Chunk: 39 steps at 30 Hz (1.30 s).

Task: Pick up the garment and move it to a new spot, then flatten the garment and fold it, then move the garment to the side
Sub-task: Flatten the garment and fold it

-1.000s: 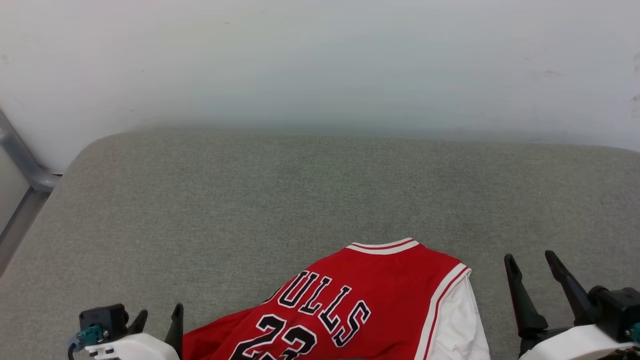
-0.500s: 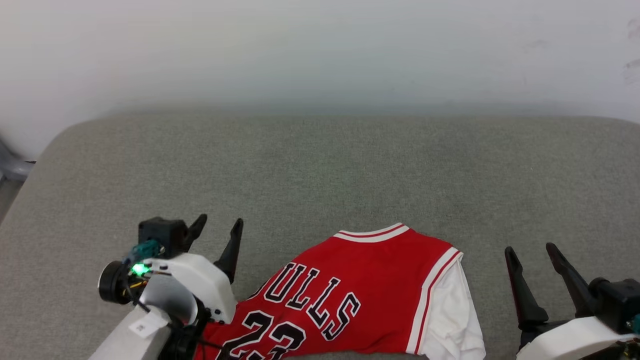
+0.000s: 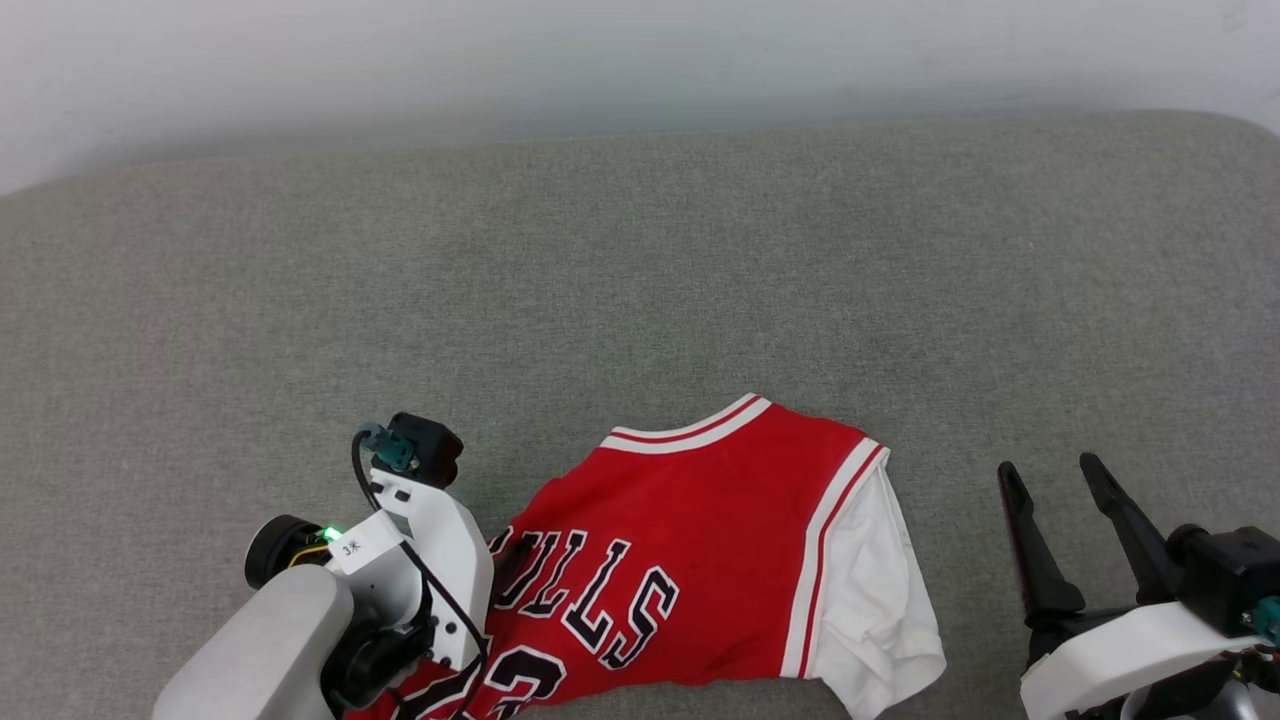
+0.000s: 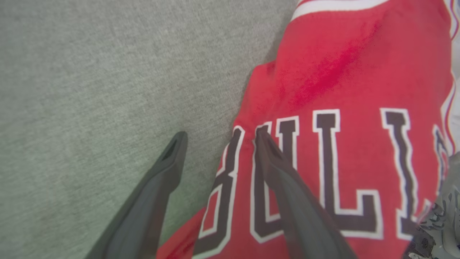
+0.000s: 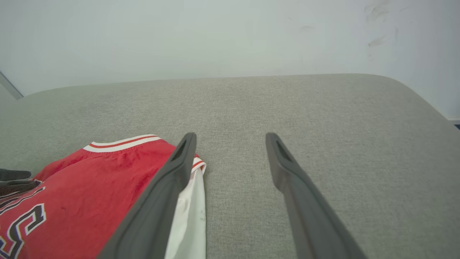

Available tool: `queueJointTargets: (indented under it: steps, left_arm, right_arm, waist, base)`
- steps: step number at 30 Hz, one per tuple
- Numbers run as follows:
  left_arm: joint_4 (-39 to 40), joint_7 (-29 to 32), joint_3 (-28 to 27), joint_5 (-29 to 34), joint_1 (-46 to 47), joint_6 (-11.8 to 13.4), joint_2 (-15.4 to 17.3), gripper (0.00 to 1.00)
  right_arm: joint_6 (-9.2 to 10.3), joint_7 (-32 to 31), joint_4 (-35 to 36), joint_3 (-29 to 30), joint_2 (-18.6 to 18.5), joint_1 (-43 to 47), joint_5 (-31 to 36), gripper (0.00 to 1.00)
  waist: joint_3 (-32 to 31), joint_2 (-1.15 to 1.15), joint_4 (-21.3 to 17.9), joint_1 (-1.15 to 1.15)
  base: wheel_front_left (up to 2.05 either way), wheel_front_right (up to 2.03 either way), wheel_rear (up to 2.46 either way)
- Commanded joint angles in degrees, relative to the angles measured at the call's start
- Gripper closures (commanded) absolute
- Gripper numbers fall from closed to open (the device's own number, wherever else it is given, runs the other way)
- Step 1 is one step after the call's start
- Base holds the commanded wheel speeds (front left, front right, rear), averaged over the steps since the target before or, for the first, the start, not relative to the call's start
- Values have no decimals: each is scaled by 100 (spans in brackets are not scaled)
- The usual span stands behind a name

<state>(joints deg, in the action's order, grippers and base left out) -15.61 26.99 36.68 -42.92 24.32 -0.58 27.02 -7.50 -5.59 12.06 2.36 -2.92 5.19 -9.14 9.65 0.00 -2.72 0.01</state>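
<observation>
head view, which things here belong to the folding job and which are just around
Job: red jersey; left fingers, open at its edge; right fingers, open beside it.
Just around: grey cushion; white wall.

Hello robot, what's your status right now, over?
Left end effector open, astride jersey edge at the B. Right end effector open, beside white sleeve. Nothing gripped; grey cushion all around.

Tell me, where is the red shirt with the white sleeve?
In the head view the red jersey shirt lies low and centre on the grey fabric cushion, between the left gripper at its edge and the right gripper.
</observation>
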Motion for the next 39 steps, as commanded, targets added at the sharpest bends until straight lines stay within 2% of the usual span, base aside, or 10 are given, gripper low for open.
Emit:
queueJointTargets:
  steps: [1, 5, 6, 7, 8, 11, 19, 25, 30, 39]
  left_arm:
    - [-71, 153, 67, -34, 79, -50, 53, 0]
    - [-278, 622, 312, -98, 60, -199, 51, 0]
    - [-311, 720, 375, -140, 26, -247, 20, 40]
    - [-337, 794, 443, -122, 15, -275, -1, 63]
    - [-360, 827, 500, -102, 6, -312, -18, 100]
    - [-385, 576, 525, 25, 84, -310, -79, 100]
    - [-372, -1115, 35, 750, 519, 375, -132, 100]
    - [-150, -1801, -58, 1052, 617, 661, -173, 100]
    - [96, -1919, 452, 1282, 339, 514, -473, 100]
    - [-180, -1844, 1640, 1476, -105, -12, -1334, 100]
  right_arm:
    - [3, 40, -29, -18, 7, -82, -64, 0]
    - [2, 68, -93, -45, 7, -130, -84, 0]
    - [2, 68, -107, -47, 7, -143, -81, 0]
    - [3, 78, -122, -46, 7, -152, -83, 0]
    - [3, 82, -137, -45, 7, -160, -82, 0]
    - [2, 106, -175, -40, 7, -160, -108, 0]
    - [3, 70, -312, 20, 7, -72, -140, 0]
    - [2, 23, -338, 8, 7, 12, -149, 0]
    - [3, -17, -295, 17, 7, 58, -152, 0]
    - [2, -92, -229, 21, 7, 100, -152, 0]
  waist:
    - [74, 0, -62, -1]
    - [124, 0, -95, -1]
    - [133, 0, -98, -1]
    - [140, 0, -99, -1]
    - [145, 0, -99, -1]
    - [139, 0, -87, -1]
    - [-151, 0, 60, -1]
    - [-381, 0, 117, -1]
    - [-424, 0, 103, -1]
    - [-450, 0, 57, -1]
  base:
    - [0, 0, 0]
    - [0, 0, 0]
    - [0, 0, 0]
    - [0, 0, 0]
    - [0, 0, 0]
    - [0, 0, 0]
    - [0, 0, 0]
    - [0, 0, 0]
    - [0, 0, 0]
    - [0, 0, 0]
